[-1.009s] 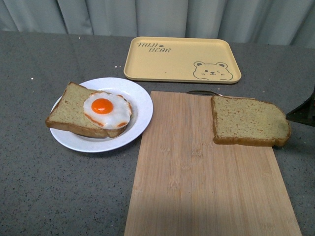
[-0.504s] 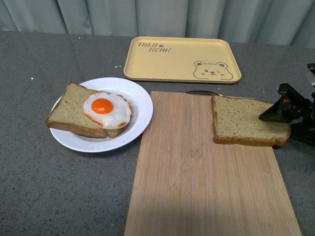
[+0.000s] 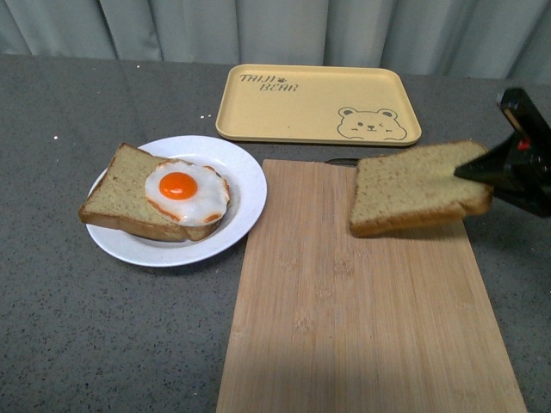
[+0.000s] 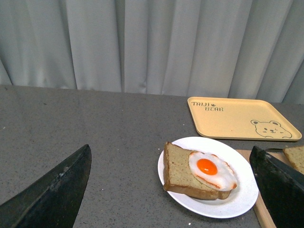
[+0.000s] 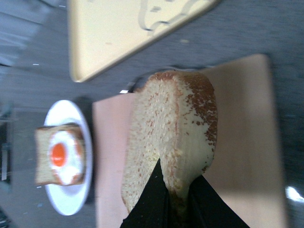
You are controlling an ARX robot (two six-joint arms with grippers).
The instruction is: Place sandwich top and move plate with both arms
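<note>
On the counter (image 3: 86,327), the cutting board (image 3: 362,327) lies nearest the robot. The plate (image 3: 245,185) sits at the board's 10 o'clock, just beside its edge. A bread slice (image 3: 120,185) lies on the plate, with a fried egg (image 3: 185,191) on the slice. The tray (image 3: 301,107) lies at 12 o'clock, behind the board. The sandwich top (image 3: 413,185) hangs tilted over the board's 1 o'clock corner, gripped at its 3 o'clock end by the right pincer (image 3: 482,168).
</note>
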